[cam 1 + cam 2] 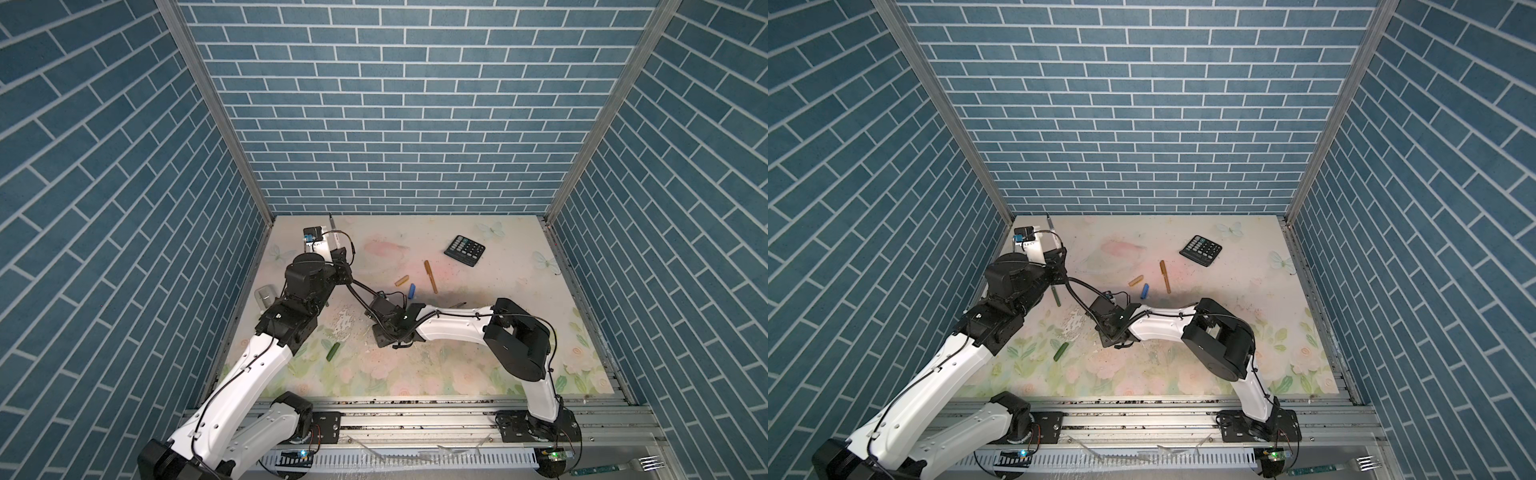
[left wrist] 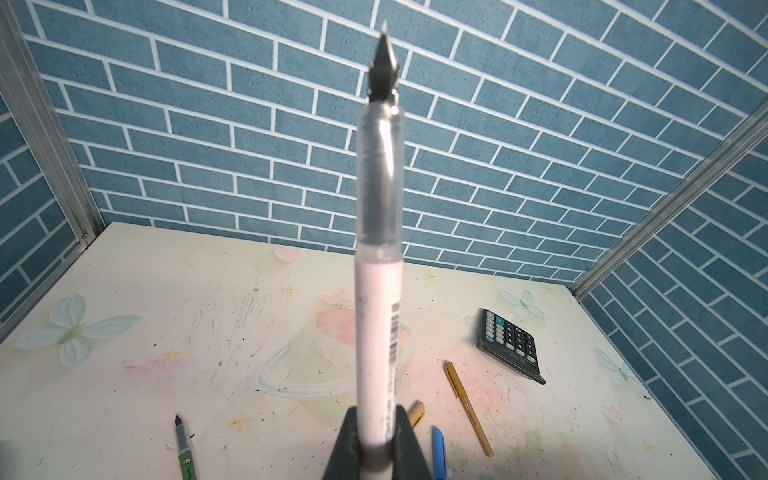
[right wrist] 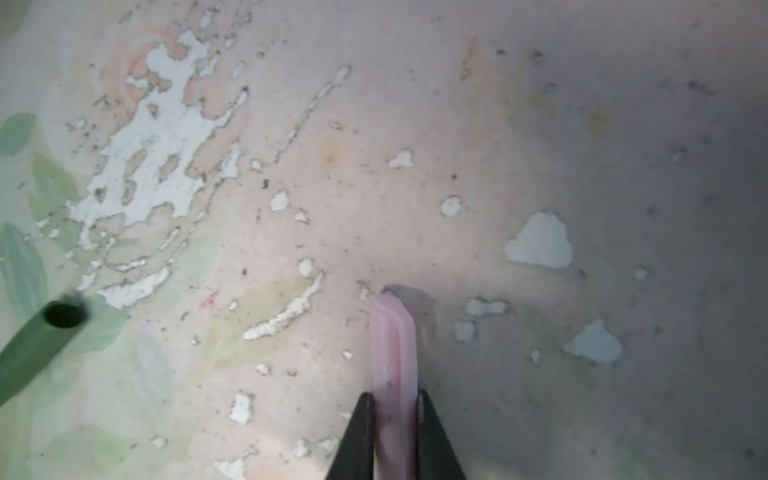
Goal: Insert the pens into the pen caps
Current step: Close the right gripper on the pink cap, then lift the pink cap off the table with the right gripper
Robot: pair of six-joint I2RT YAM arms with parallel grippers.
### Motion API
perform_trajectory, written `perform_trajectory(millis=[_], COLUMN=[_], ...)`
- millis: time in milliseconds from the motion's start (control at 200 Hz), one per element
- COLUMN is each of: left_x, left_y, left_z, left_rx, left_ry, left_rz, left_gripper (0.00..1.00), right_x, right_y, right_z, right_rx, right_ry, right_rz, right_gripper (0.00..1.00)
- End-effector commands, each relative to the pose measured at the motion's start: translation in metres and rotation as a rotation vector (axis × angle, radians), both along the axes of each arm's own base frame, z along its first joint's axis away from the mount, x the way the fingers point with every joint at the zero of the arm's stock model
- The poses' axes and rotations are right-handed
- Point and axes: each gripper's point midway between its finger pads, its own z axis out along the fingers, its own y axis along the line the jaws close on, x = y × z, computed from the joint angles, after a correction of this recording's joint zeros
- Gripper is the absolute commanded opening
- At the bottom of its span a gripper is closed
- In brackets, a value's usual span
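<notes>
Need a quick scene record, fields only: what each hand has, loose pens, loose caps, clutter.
left hand: shut on white-pink pen, uncapped
right hand: shut on pale pink cap
loose pens: green pen, tan pen
loose caps: green cap, tan cap, blue cap
clutter: calculator, fork

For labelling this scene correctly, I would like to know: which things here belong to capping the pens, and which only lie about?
Job: white-pink pen, pink cap, green pen, green cap, tan pen, tan cap, blue cap.
Lying about: calculator, fork.
</notes>
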Motion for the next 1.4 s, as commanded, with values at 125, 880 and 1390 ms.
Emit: perform_trajectory(millis=[125, 880, 1390], left_x=[0.003, 0.011, 0.012], left_y=[-0.001, -0.015, -0.017], left_z=[-0.003, -0.018, -0.021], left_rx=[-0.007, -0.022, -0.022], left_ry=[0.0, 0.052, 0.063], left_rz=[-0.009, -0.056, -0.062], left_gripper=[0.0, 0.0, 0.0], right_x=[0.022, 0.032, 0.035], right_y=[-0.041, -0.083, -0.091], right_z=[0.011, 0.03, 0.005], right_rx=[0.029, 0.076, -0.076], right_ry=[-0.038, 0.057, 0.06], right_rz=[-0.173, -0.131, -0.119], right_gripper=[0.16, 0.32, 0.17])
